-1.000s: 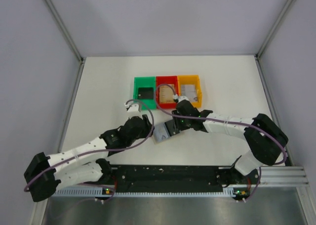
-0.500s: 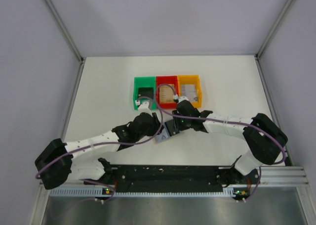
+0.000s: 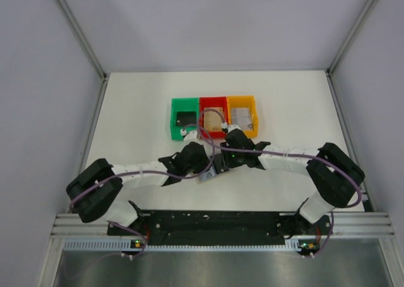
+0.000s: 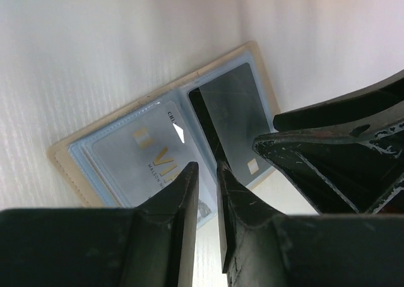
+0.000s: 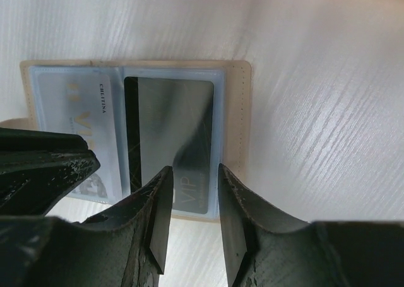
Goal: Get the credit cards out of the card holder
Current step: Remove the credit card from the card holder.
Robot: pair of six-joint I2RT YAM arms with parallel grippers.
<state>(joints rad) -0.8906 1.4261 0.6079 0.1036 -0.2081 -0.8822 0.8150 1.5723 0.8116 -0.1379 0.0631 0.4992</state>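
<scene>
The card holder (image 4: 82,158) lies open on the white table, tan outside and light blue inside. A pale card with gold lettering (image 4: 142,145) sits in one panel and a dark card (image 4: 230,110) in the other. My left gripper (image 4: 205,168) hovers just over the fold between the panels, its jaws a narrow gap apart with nothing between them. My right gripper (image 5: 192,171) is open over the near end of the dark card (image 5: 173,123), at the holder's right edge. In the top view both grippers (image 3: 203,163) (image 3: 220,163) meet over the holder (image 3: 207,176) and hide most of it.
Green (image 3: 184,118), red (image 3: 213,117) and orange (image 3: 243,115) bins stand in a row just behind the grippers, each with a card in it. The two grippers are close side by side. Grey walls enclose the table.
My left arm has swung right and forward to the card holder, beside the right gripper. The right arm has barely moved.
</scene>
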